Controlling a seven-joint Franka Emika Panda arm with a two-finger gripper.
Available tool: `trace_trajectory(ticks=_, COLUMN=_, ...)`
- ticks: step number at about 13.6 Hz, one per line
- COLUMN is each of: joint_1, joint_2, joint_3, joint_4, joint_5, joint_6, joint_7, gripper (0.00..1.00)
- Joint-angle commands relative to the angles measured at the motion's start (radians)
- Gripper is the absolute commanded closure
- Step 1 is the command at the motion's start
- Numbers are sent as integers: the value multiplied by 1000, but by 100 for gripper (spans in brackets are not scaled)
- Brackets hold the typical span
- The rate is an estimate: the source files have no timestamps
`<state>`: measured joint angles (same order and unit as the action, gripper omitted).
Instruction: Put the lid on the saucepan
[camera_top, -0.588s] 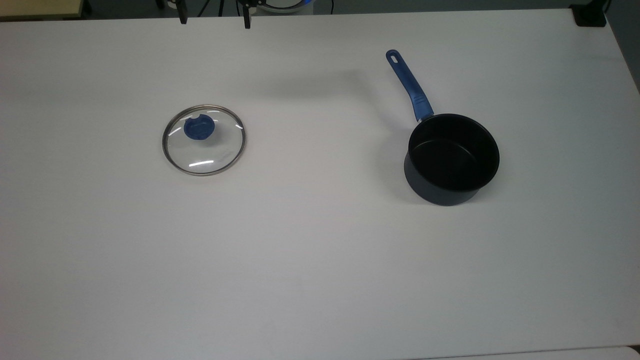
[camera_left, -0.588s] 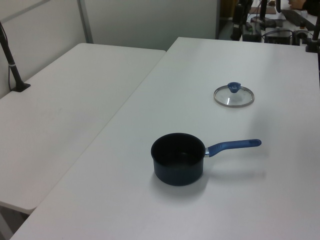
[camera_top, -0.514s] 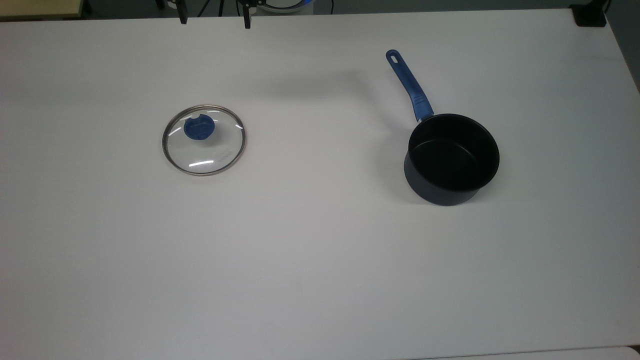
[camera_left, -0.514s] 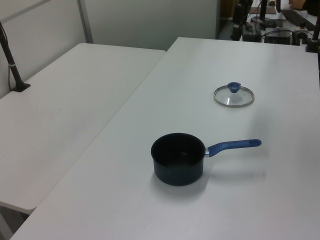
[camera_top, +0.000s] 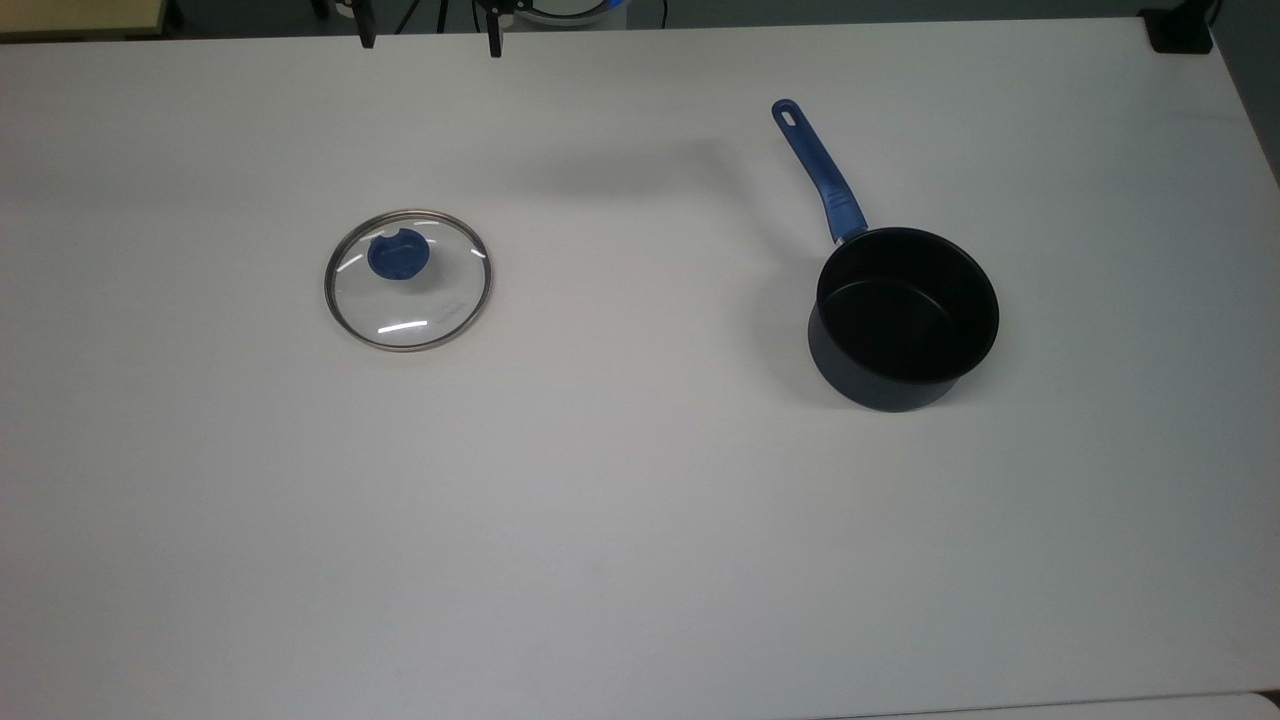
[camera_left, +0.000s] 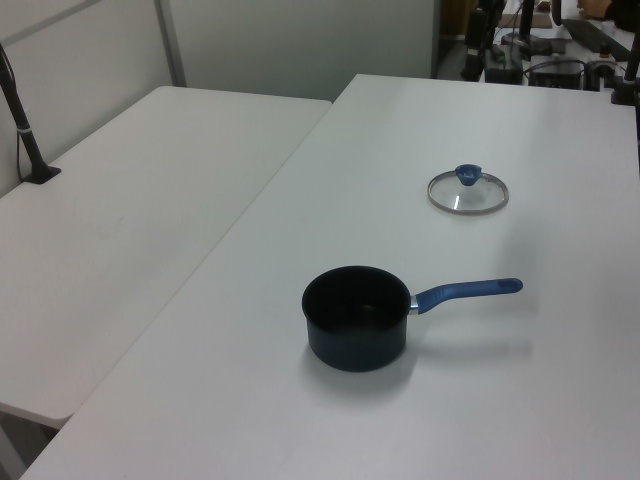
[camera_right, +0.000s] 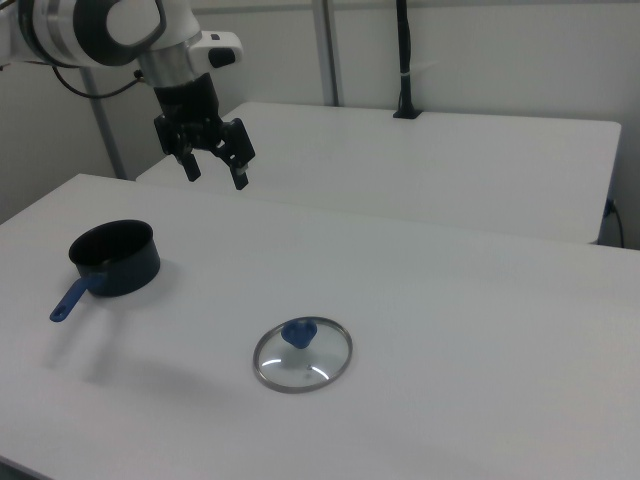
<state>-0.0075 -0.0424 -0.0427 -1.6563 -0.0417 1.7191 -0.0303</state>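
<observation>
Hovering high above the white counter (camera_right: 420, 330), my black two-finger end effector (camera_right: 213, 172) hangs with its fingers spread apart and nothing between them. I take the saucepan as my landmark: a small deep round pot (camera_top: 905, 318), dark navy outside and black inside, sitting upright on the counter, uncovered, with nothing in it. Its long straight blue handle (camera_top: 818, 172) runs from the pot's wall toward the top view's upper left, the end hole at the far tip. In the right view my end effector is up in the air above and to the right of the saucepan (camera_right: 113, 258), well clear of it. The lid, a round clear glass disc with a thin metal rim (camera_top: 407, 279), lies flat on the counter well apart from the saucepan, off to the top view's left. Its blue knob (camera_top: 398, 256) points up. In the left view the lid (camera_left: 468, 190) lies beyond the saucepan (camera_left: 356, 317), past the handle side.
</observation>
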Motion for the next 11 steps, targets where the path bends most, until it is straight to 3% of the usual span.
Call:
trace_trajectory(ticks=1, joint_1=21, joint_2=-27, joint_3=-17, joint_4=-26, joint_5=2, joint_6=-16, joint_7=-36, gripper=0)
trace_trajectory(ticks=6, joint_1=4, joint_2=-24, joint_3=-42, joint_4=-83, joint_5=-58, joint_6=-35, joint_7=-482, gripper=0)
trace_trajectory(ticks=9, joint_1=-22, joint_2=-16, joint_3=-42, joint_4=-213, joint_5=-127, joint_6=86, joint_7=-439, gripper=0)
trace_trajectory(ticks=11, joint_1=-43, joint_2=10, joint_3=-48, joint_4=-336, joint_5=-136, joint_6=259, joint_7=-268, gripper=0)
